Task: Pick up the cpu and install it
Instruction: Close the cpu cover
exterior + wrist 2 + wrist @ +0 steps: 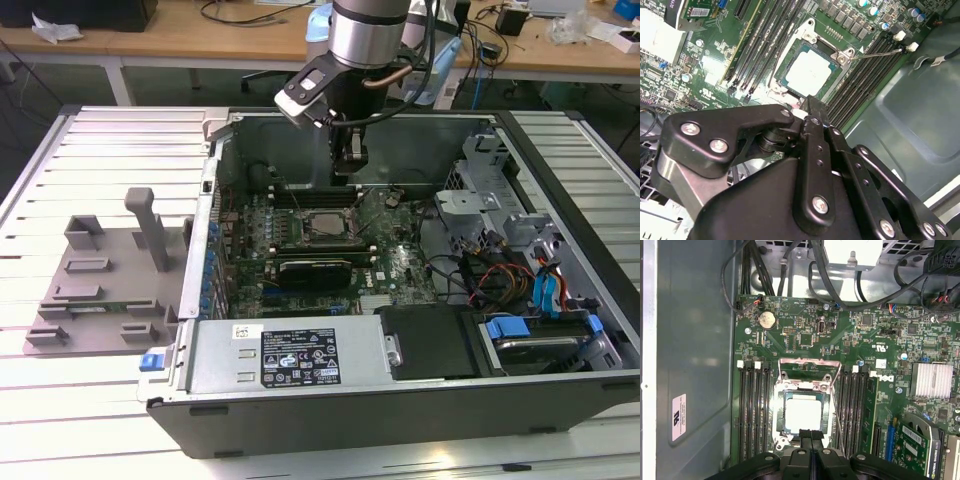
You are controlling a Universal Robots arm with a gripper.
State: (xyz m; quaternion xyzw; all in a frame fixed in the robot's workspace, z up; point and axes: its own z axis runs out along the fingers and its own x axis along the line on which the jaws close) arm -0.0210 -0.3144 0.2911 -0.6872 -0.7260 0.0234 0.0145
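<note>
One cpu (pixel 803 413) lies flat in the socket (pixel 781 390) of the green motherboard (pixel 790 340), inside the open computer case (pixel 210 352). The gripper (pixel 810 433) hangs close over one edge of the chip, its fingers pressed together with nothing between them. A grey tray (pixel 100 285) sits on the tabletop (pixel 120 140) beside the case.

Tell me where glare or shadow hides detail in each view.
Exterior view: the table glares white along its near slats, while the gripper hangs in a dim part of the case. Second wrist view: the cpu top is washed out almost white. First wrist view: the heat sink glares, the cpu top is washed out too.
</note>
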